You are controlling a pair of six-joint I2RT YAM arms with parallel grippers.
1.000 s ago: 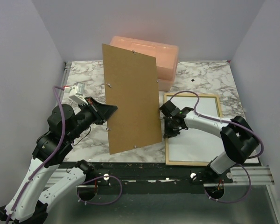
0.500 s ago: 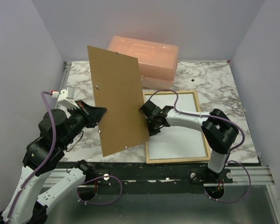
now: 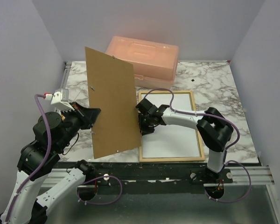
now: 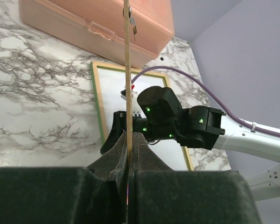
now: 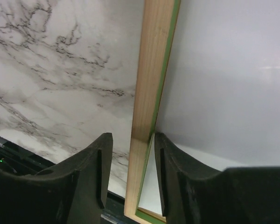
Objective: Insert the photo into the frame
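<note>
The frame [image 3: 172,159] lies flat on the marble table, pale wood side up with a green inner edge [image 5: 151,79]. A white sheet [image 3: 175,133] fills its opening; the photo's printed face is out of view, and I cannot tell whether this sheet is the photo. My right gripper [image 3: 142,127] is open at the frame's left rail and straddles it [image 5: 133,140]. One finger [image 5: 91,158] stands clear on the marble side and the other rests against the inner edge. My left gripper [image 3: 94,114] is shut on a brown backing board [image 3: 112,102], held upright and seen edge-on [image 4: 127,70].
A peach plastic box [image 3: 149,56] stands at the back of the table, behind the board's top. The upright board hides the table between the two arms. Bare marble [image 3: 224,79] shows at the back right and left of the board.
The frame has slid left with the right gripper at its rail. The left arm has carried the upright board left. The right jaws have opened wider and let go of the rail.
</note>
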